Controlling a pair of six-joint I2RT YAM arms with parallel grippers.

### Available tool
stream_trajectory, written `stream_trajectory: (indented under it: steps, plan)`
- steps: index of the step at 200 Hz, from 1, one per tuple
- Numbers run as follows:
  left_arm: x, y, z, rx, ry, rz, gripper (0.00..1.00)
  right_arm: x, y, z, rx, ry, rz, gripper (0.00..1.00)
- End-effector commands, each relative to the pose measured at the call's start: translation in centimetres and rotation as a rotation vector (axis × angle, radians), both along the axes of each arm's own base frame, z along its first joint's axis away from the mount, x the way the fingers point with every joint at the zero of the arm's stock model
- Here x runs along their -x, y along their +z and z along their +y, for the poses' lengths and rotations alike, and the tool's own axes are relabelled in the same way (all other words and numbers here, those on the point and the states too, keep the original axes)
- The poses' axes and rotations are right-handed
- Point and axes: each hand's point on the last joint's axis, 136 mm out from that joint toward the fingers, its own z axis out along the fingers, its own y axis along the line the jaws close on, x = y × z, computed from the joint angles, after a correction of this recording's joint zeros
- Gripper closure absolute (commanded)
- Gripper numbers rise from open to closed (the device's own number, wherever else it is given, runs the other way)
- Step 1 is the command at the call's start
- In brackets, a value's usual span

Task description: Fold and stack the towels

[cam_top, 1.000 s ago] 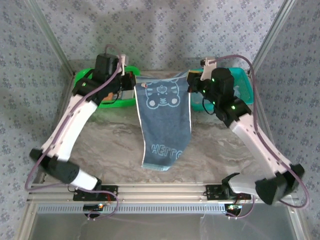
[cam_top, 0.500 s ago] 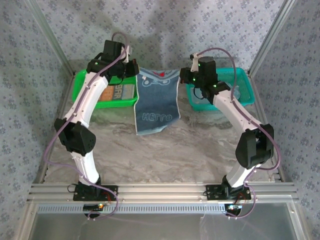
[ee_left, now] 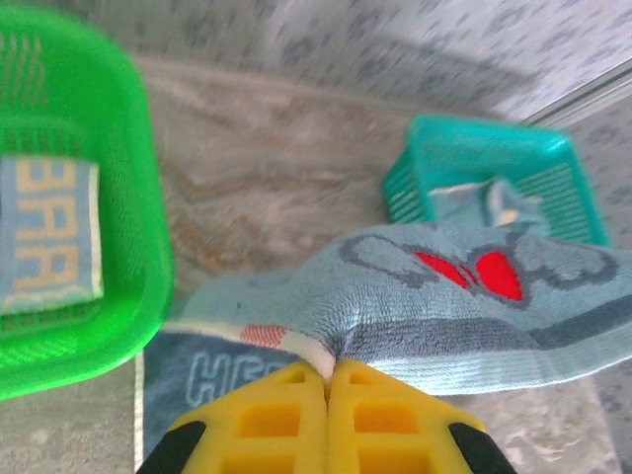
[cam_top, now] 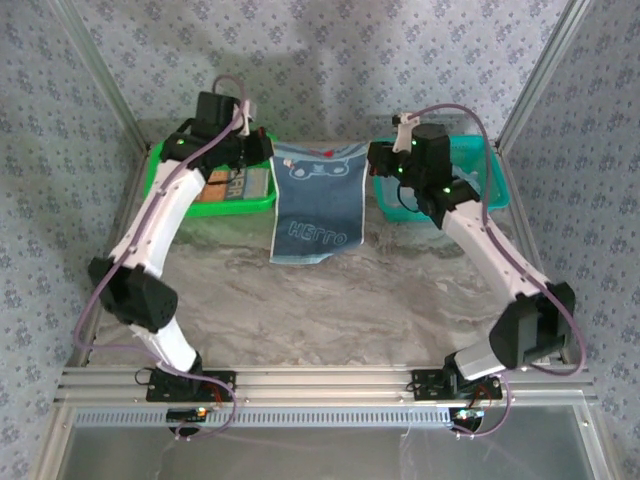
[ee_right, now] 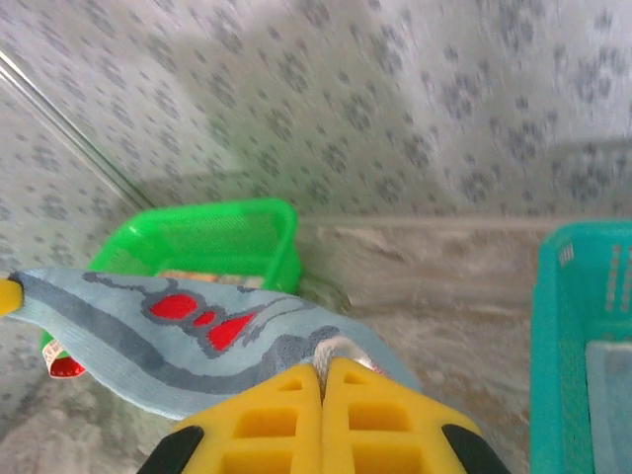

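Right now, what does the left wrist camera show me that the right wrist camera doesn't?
Left wrist view: the block letters on the striped towel lying in the green basket, the lettered end of the blue face towel hanging below, and the left gripper shut on that towel's edge. Right wrist view: the right gripper shut on the towel's other corner, plus much more of the patterned wall. Both: the face towel's red-marked top edge, the green basket and the teal basket on the marbled table.
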Motion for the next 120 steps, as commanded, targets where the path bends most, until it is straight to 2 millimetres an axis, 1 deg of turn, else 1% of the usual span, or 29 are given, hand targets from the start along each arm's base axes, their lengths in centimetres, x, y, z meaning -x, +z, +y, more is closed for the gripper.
stream_trajectory:
  steps: [1,10,11,13,22,54,70,80,94,120]
  plan:
    - [2.4,7.4,0.1,0.070,-0.017,-0.170,1.00,2.6,6.2,0.0,-0.020,0.014,-0.148,1.00]
    - [3.1,8.0,0.1,0.071,-0.021,-0.183,1.00,3.5,7.5,0.2,-0.020,0.022,-0.176,1.00]
    - [3.2,8.7,0.2,0.075,-0.023,-0.198,1.00,3.5,7.5,0.2,-0.020,0.022,-0.176,1.00]
    - [3.5,9.4,0.2,0.080,-0.023,-0.213,1.00,3.8,7.9,0.2,-0.020,0.023,-0.187,1.00]
    - [4.3,10.4,0.3,0.085,-0.029,-0.234,1.00,4.7,9.0,0.2,-0.024,0.029,-0.211,1.00]
    - [7.3,13.2,0.4,0.098,-0.050,-0.292,1.00,8.0,12.2,0.7,-0.028,0.065,-0.282,1.00]
    - [9.3,14.7,0.6,0.111,-0.065,-0.326,1.00,10.3,13.7,0.9,-0.024,0.081,-0.330,1.00]
    - [10.6,15.4,0.6,0.114,-0.078,-0.349,1.00,12.0,14.8,1.2,-0.018,0.094,-0.368,1.00]
    - [12.3,16.3,0.6,0.112,-0.093,-0.383,1.00,14.0,15.7,1.4,-0.010,0.107,-0.405,1.00]
    - [14.9,17.6,1.4,0.110,-0.094,-0.436,1.00,17.0,16.6,1.5,0.004,0.126,-0.449,1.00]
